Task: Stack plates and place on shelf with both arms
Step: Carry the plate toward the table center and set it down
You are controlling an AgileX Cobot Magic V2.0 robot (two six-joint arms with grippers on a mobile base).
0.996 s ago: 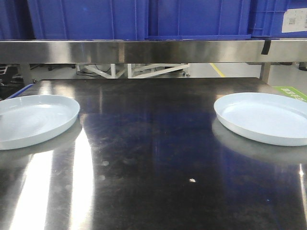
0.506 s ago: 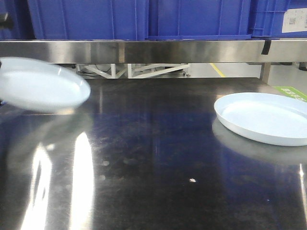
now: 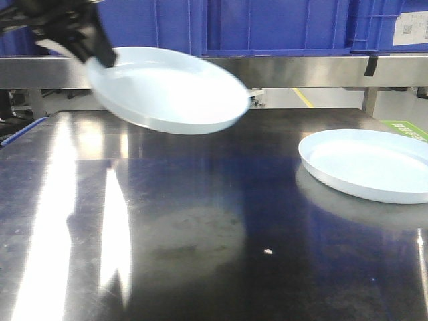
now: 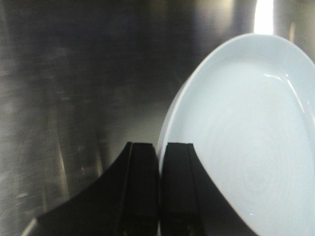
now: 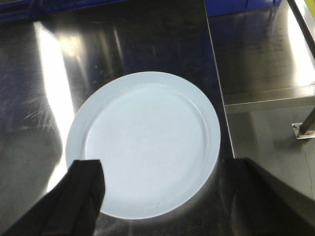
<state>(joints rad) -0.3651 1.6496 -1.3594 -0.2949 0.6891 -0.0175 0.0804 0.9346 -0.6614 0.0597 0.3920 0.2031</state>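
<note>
— Fingers (image 4: 142, 167) of your left gripper (image 4: 160, 147) are pinched on the near rim of one glossy pale blue-white round plate (image 4: 246, 142); the two black pads sit almost together with the rim between them. Does the front view agree?

— Yes. From the front, your left gripper (image 3: 97, 53) holds that plate (image 3: 170, 93) in the air, tilted, above the left-centre of the dark stainless steel table (image 3: 200, 254) and touching nothing else.

— And your right side?

— Your right gripper (image 5: 165, 167) hangs above the second pale blue-white plate (image 5: 145, 142) with its black fingers (image 5: 83, 187) spread wide, one on each side, holding nothing. That plate (image 3: 368, 164) lies flat on the right of the table, well apart from the carried one.

— So which step are you on?

— Stacking, I'd say: one plate is lifted but not yet set on the other. Next you need to carry it right, level it, centre it over the resting plate and lower it until the rims nest before you let go. Check that your right gripper isn't in the drop path. After that, I'd guess, both arms take the pair to the steel shelf (image 3: 267, 70) that carries the blue plastic crates (image 3: 267, 27).
</note>
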